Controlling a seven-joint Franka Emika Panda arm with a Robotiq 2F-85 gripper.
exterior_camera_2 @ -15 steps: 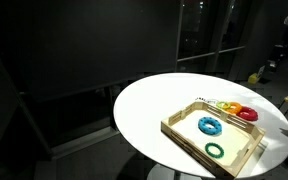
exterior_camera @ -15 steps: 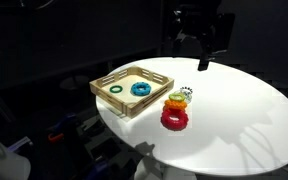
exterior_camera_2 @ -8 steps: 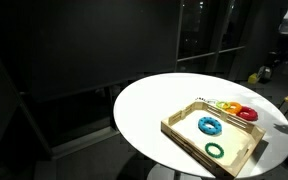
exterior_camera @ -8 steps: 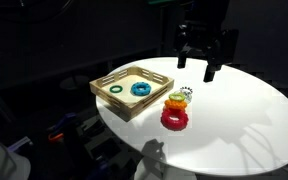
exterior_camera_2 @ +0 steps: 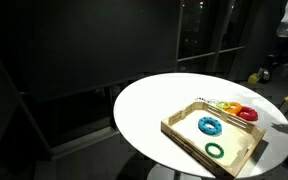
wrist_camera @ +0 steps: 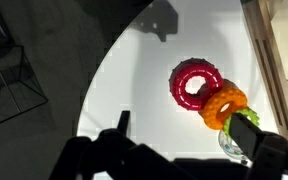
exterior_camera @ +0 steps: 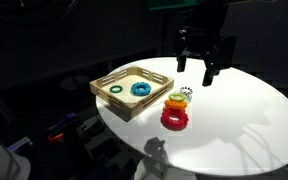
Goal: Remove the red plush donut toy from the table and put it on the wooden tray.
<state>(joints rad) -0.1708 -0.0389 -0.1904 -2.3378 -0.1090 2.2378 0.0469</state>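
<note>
**Jaws wide, nothing held**

My gripper (exterior_camera: 196,69) hangs empty above the table (exterior_camera: 246,112). The red plush donut toy (exterior_camera: 174,118) lies on it near the wooden tray (exterior_camera: 130,104), touching the orange ring (exterior_camera: 176,102). I'd drop straight down and straddle the red rim farthest from orange, so only red lifts.

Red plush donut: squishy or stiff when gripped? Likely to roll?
Probably squishy: the red plush donut looks fuzzy and ridged. Lying flat on the table, it likely won't roll. The orange ring beside it may get nudged.
</note>
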